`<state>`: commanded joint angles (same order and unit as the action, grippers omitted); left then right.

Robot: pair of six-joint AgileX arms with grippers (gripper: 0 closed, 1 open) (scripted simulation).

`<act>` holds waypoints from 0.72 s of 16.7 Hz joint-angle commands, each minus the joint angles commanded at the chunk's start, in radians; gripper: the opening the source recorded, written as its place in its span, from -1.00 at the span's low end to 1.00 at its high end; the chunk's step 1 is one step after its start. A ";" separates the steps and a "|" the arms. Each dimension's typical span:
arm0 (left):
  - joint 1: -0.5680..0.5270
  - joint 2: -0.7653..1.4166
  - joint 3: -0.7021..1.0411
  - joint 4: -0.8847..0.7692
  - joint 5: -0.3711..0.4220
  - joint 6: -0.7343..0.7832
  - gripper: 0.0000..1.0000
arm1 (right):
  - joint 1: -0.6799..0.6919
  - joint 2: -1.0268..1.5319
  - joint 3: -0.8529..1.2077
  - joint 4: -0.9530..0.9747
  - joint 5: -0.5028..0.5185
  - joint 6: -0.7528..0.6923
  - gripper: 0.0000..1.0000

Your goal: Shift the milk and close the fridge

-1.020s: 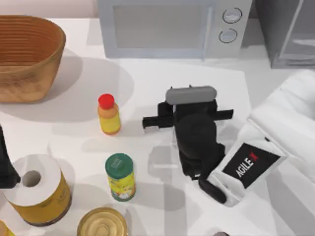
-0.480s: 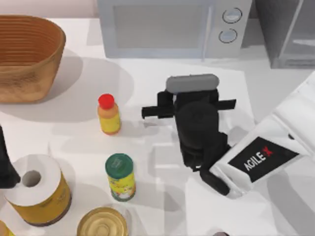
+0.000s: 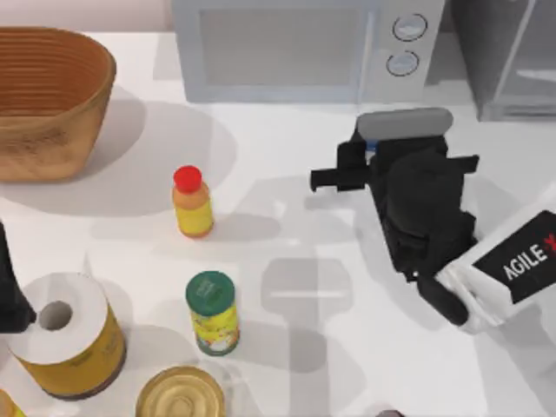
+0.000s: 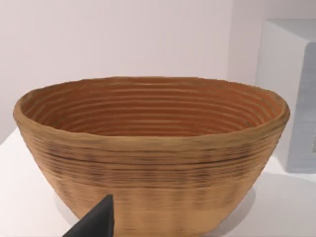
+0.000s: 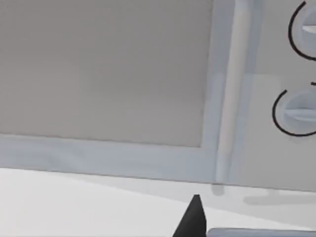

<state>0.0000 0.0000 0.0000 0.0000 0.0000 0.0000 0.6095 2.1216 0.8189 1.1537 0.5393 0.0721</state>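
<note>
Ribbed woven basket (image 3: 48,95), smooth matt table (image 3: 287,347)

AgileX right arm (image 3: 512,269), right of frame: white shell with black "AGILE" label, black wrist, grey-capped camera block.

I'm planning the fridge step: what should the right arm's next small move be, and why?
Probably move the right gripper toward the fridge at back right: it hovers before the microwave's knobs, short of the fridge door. The left gripper rests at the left edge.
</note>
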 joint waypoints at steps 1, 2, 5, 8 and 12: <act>0.000 0.000 0.000 0.000 0.000 0.000 1.00 | -0.056 -0.056 -0.041 -0.004 -0.048 -0.005 -1.00; 0.000 0.000 0.000 0.000 0.000 0.000 1.00 | -0.120 -0.122 -0.083 -0.008 -0.101 -0.009 -1.00; 0.000 0.000 0.000 0.000 0.000 0.000 1.00 | -0.332 -0.353 -0.212 -0.016 -0.273 -0.020 -1.00; 0.000 0.000 0.000 0.000 0.000 0.000 1.00 | -0.508 -0.530 -0.344 -0.027 -0.421 -0.036 -1.00; 0.000 0.000 0.000 0.000 0.000 0.000 1.00 | -0.595 -0.617 -0.428 -0.039 -0.500 -0.056 -1.00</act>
<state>0.0000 0.0000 0.0000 0.0000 0.0000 0.0000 0.0145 1.5050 0.3904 1.1142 0.0394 0.0159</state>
